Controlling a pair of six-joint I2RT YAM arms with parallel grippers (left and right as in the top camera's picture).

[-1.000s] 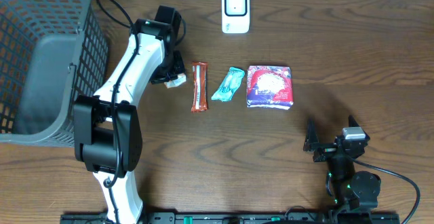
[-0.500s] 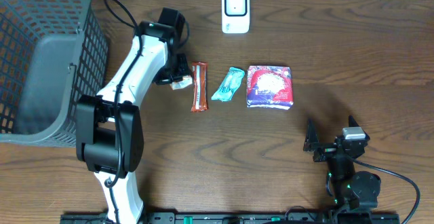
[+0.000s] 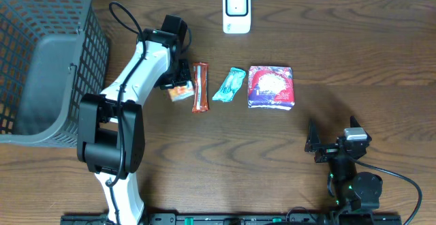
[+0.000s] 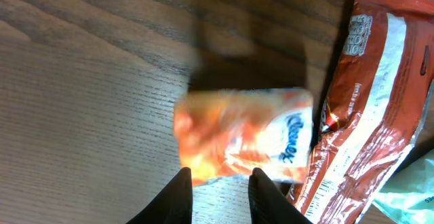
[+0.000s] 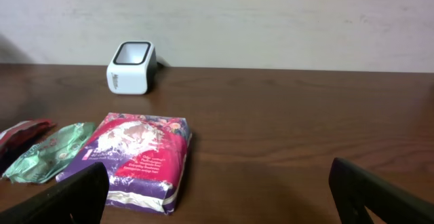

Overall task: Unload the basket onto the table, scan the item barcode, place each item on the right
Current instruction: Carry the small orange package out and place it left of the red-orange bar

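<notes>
- The tissue pack (image 4: 244, 137), the item in hand as I judge it, is falling to the table (image 3: 381, 54) just beside the red bar (image 3: 199, 87), directly under the opening left gripper (image 4: 218, 183).
- In the left wrist view the pack is blurred. Its near edge sits right at the fingertips (image 4: 182, 183), whose gap is far narrower than the pack is wide.
- The left jaws are no longer pinching that edge and are free of it.
- The right gripper (image 5: 217, 190) rests well apart near the front edge, jaws spread wide and empty.
- The scanner (image 3: 236, 10) stands at the back edge, behind the row of items.
- For a good grasp, centre the fingers on the pack, not its soft edge, so it does not swing or slip.
- Stay off the bar: the right finger has little room there and could catch its wrapper.
- No barcode shows on the upper face, so it probably needs turning before facing the scanner window.
- Lift straight up before travelling, leaving the teal wrapper (image 3: 229, 84) and purple pack (image 3: 271, 86) undisturbed.
</notes>
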